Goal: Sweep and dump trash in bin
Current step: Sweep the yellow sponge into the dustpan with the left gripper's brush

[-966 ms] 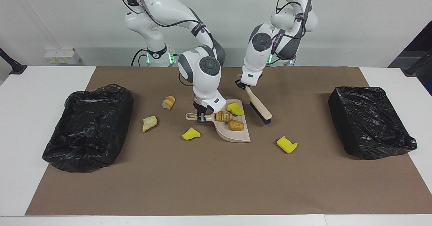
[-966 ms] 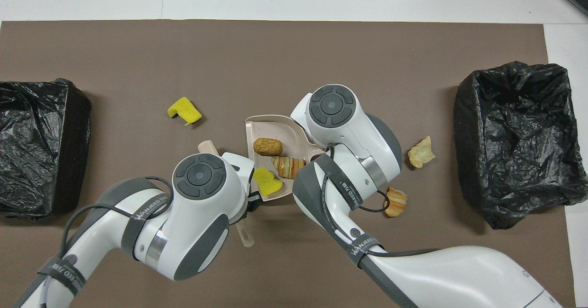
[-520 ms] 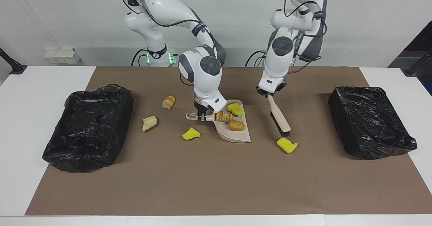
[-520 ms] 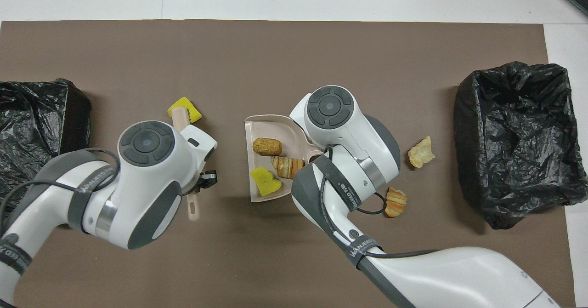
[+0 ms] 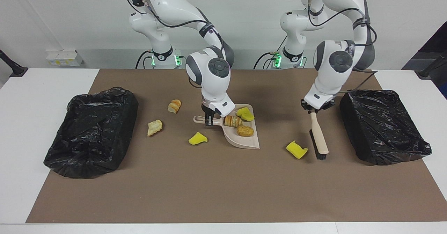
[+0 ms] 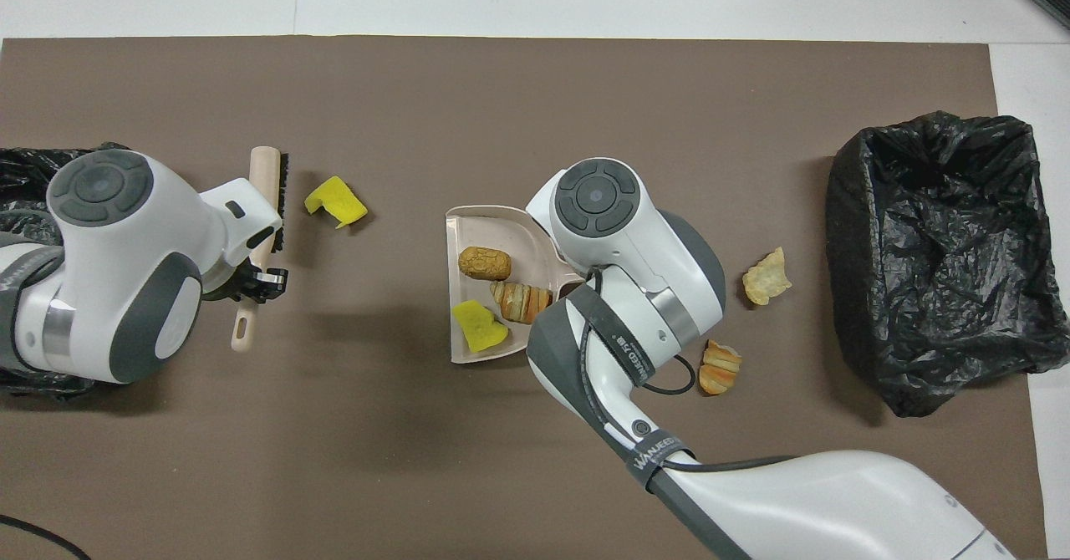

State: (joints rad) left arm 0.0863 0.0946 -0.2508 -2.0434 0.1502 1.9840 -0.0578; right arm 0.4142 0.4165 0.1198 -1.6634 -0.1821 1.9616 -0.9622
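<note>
1. The brown mat [image 5: 223, 185] carries two black-lined bins. The bin at my left arm's end [image 5: 382, 125] shows whole in the facing view; from overhead my left arm hides most of it. The bin at my right arm's end [image 6: 945, 251] is plain in both.
2. Dustpan [image 5: 244, 138]: my right gripper [image 5: 209, 120] is clamped tight on its handle, seen only in the facing view; overhead, my arm covers that grip.
3. Brush [image 5: 319, 138]: my left gripper [image 5: 313, 109] is closed on its handle, bristles above the mat just beside a yellow sponge chunk [image 5: 297, 149].
4. Trash: three pieces lie in the pan, a yellow chunk [image 6: 478, 326], a striped bread bit [image 6: 522, 301] and a brown roll [image 6: 485, 264].
5. Two bread bits [image 5: 154, 127] [image 5: 174, 106] lie toward the right arm's bin.
6. One more yellow chunk [image 5: 198, 138] shows only in the facing view.
</note>
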